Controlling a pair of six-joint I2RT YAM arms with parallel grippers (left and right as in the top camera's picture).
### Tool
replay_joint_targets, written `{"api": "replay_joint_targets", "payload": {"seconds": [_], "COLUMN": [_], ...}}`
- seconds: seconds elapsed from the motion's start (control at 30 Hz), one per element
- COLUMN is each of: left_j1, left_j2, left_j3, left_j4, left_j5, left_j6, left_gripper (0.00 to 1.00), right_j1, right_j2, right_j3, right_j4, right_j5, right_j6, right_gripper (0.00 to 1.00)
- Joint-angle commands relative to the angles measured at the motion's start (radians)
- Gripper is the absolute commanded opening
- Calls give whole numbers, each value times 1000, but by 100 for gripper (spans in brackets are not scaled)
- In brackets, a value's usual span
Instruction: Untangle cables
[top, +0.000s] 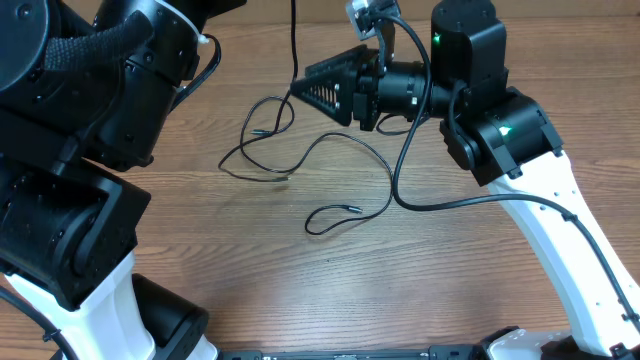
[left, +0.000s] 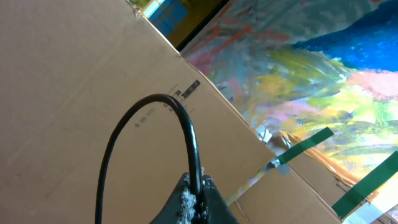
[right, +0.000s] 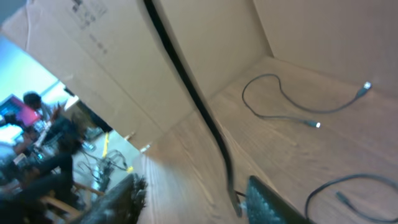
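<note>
Left gripper (left: 194, 202) pinching cable (left: 154, 98), loose cables (top: 340, 136) on table (top: 300, 290), box print (left: 186, 91) illegible

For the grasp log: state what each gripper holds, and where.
Left gripper pinches a black cable; end or mid-length cannot be told. Right gripper open, empty.

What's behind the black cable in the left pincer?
A big brown cardboard box and a colourful painting are behind the cable. The left pincer hides its lower end.

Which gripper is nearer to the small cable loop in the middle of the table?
Right. The right gripper hangs just beyond the loop; the left gripper is raised away from the table, pinching a cable.
</note>
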Motion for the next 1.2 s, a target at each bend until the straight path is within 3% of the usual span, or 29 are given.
{"api": "replay_joint_targets", "payload": {"seconds": [0.0,0.23,0.33,0.43,0.8,1.17], "left_j1": [-6,-6,-6,-6,-6,-6], "left_j2": [-12,-12,-12,-12,-12,-12], "left_j3": [10,10,10,10,10,10], "left_j4": [18,35,31,31,-12,-3], "left_j5": [-8,44,45,46,-72,-6], "left_j6": [15,4,4,-7,25,-1], "left_gripper": [4,4,4,4,4,4], "right_j1": [0,0,0,0,-5,-5], "right_j2": [-14,-14,-14,-14,-14,-14], "right_j3": [9,9,9,9,9,9], "right_j4": [5,6,7,10,2,6], "right_j5": [8,18,18,27,67,78], "right_j6": [2,2,2,2,2,1], "right_gripper": [62,62,56,63,65,72]}}
